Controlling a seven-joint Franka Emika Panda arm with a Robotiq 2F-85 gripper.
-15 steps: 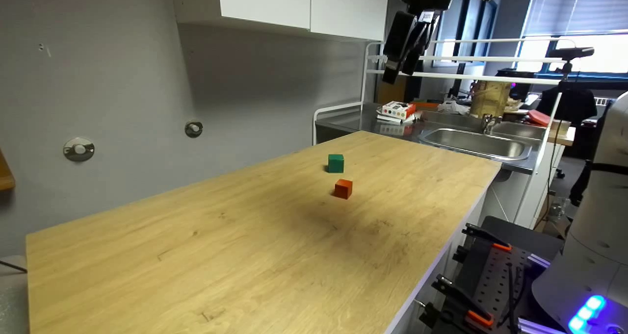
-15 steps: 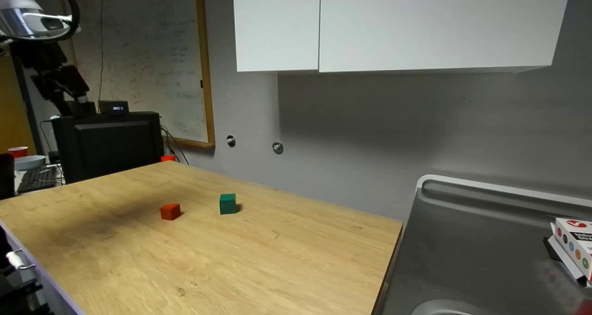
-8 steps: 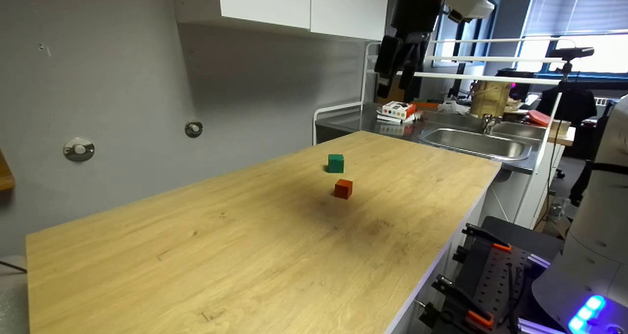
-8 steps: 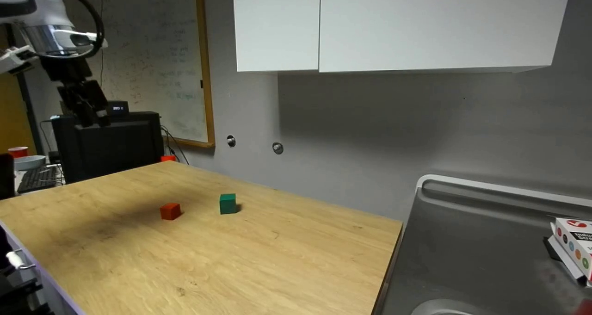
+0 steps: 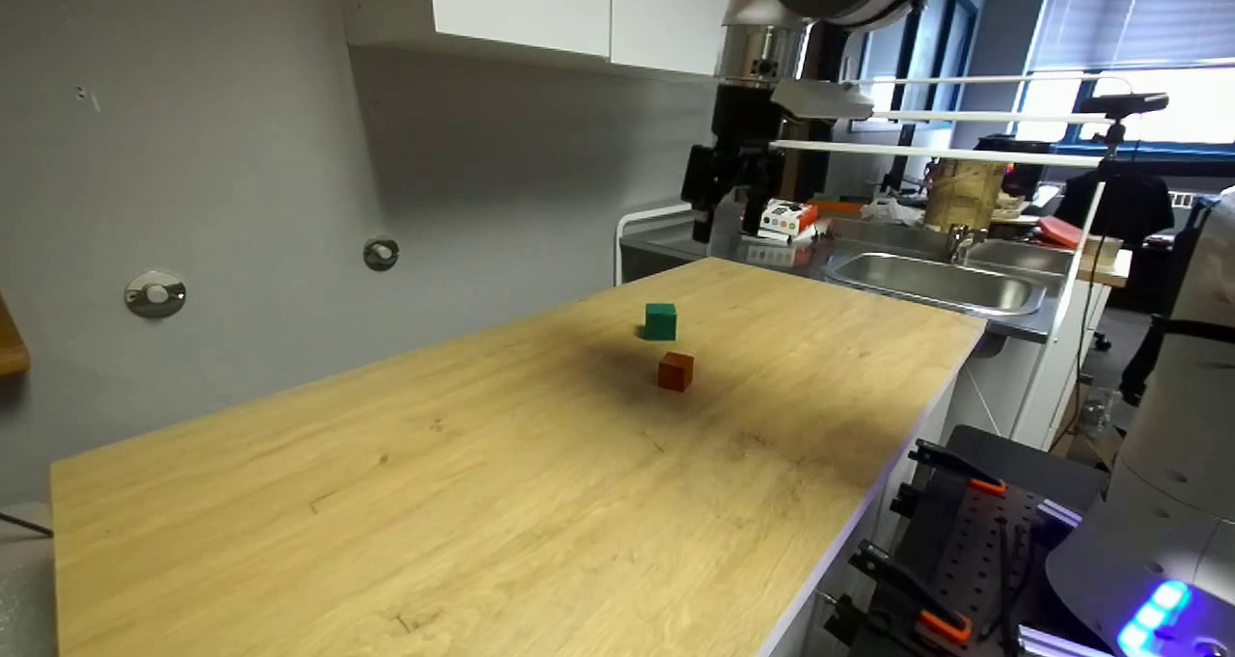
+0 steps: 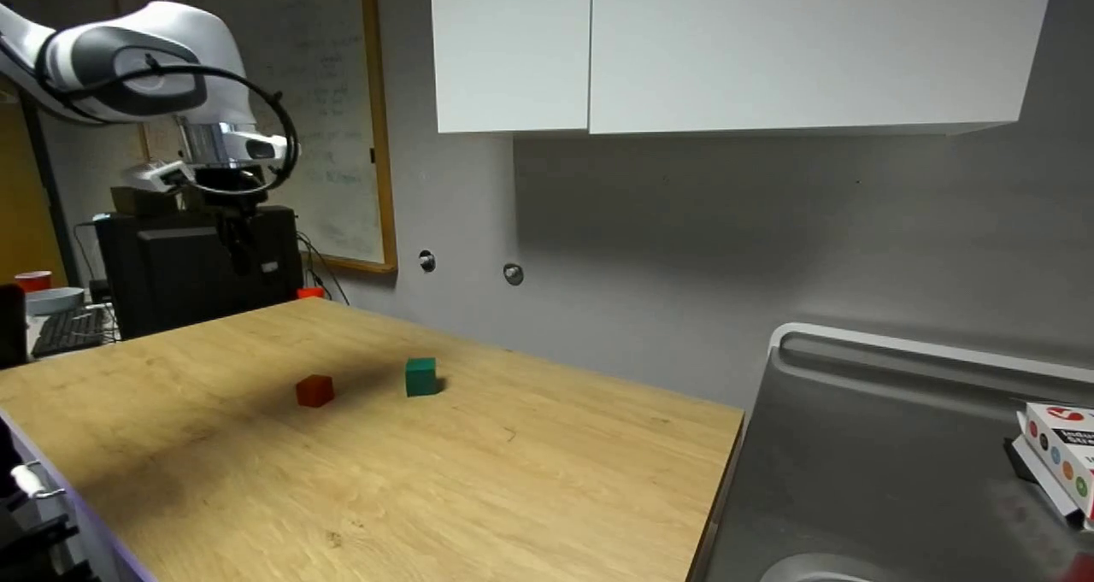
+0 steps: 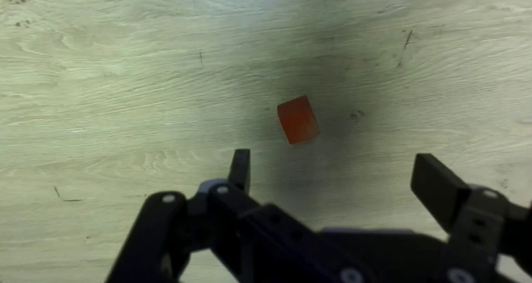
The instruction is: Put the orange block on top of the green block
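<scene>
The orange block rests on the wooden table, and it also shows in an exterior view. The green block sits on the table a short way from it, also seen in an exterior view. The green block is out of the wrist view. My gripper is open and empty, high above the table, pointing down; it also shows in an exterior view. In the wrist view the orange block lies beyond the spread fingertips, nearer the left finger, with nothing between the fingers.
The wooden table has a wall along its back and white cabinets above. A metal sink counter with a small box adjoins one end. A white rail stands there. Black clamps sit near the robot base.
My gripper has moved down and over the table, closer to the blocks, and turned to point more straight down. Its shadow now reaches the orange block. Both blocks have stayed in place.
</scene>
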